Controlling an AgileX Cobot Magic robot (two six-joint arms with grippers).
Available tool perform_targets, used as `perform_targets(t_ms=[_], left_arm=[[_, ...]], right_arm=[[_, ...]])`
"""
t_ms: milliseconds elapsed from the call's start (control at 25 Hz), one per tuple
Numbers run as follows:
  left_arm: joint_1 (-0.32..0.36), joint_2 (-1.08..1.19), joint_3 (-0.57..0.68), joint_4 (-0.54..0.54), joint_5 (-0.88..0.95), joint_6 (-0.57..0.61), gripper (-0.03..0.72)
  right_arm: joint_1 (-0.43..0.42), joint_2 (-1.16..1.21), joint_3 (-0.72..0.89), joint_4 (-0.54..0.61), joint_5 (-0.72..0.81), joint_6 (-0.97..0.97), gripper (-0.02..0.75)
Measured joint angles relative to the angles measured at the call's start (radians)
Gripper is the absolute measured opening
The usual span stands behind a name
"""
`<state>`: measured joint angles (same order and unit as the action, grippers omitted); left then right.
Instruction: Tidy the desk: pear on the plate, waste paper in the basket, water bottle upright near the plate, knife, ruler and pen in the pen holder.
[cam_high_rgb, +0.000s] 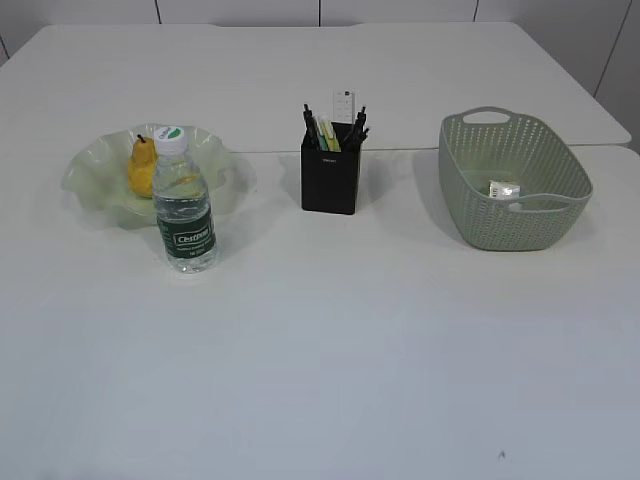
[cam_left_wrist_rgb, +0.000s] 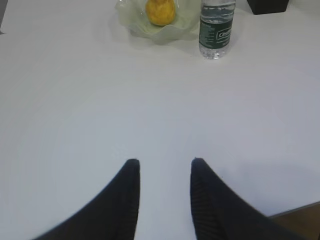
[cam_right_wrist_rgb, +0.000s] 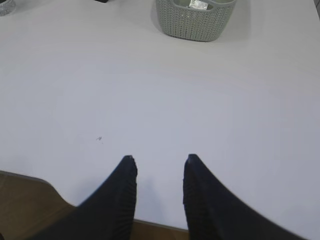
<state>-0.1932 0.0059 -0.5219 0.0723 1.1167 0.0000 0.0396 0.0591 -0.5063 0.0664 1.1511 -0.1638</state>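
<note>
A white table (cam_high_rgb: 350, 360) fills the view, with a seam (cam_high_rgb: 420, 150) running across where two tabletops meet. One tiny dark speck (cam_high_rgb: 502, 454) sits near its front edge. Behind, pale wall panels (cam_high_rgb: 240, 10) line the room.

The white table (cam_high_rgb: 330, 350) carries four things. The wavy green plate (cam_high_rgb: 90, 170) lies at 10 o'clock. The water bottle (cam_high_rgb: 184, 205) stands upright just beside it. The black pen holder (cam_high_rgb: 330, 180) stands toward 12 o'clock, and the green basket (cam_high_rgb: 510, 215) at 2 o'clock.
</note>
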Motion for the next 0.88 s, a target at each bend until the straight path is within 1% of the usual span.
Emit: perform_targets(t_ms=[320,440,760,880], left_arm=[[0.009,0.0,0.0,-0.023,-0.004,0.015,0.238],[0.038,0.0,0.0,-0.023,-0.005,0.017,0.238],[0.122,0.0,0.0,-0.026,-0.005,0.017,0.238],[0.144,0.0,0.0,-0.026,-0.005,0.017,0.238]], right_arm=[[0.0,-0.036,0.0,0.0,0.0,0.0,0.243],[0.0,-0.072,0.0,0.0,0.0,0.0,0.243],[-0.001,-0.074,0.0,0.0,0.0,-0.001,0.244],[-0.028,-0.074,0.0,0.0,0.0,-0.001,0.243]])
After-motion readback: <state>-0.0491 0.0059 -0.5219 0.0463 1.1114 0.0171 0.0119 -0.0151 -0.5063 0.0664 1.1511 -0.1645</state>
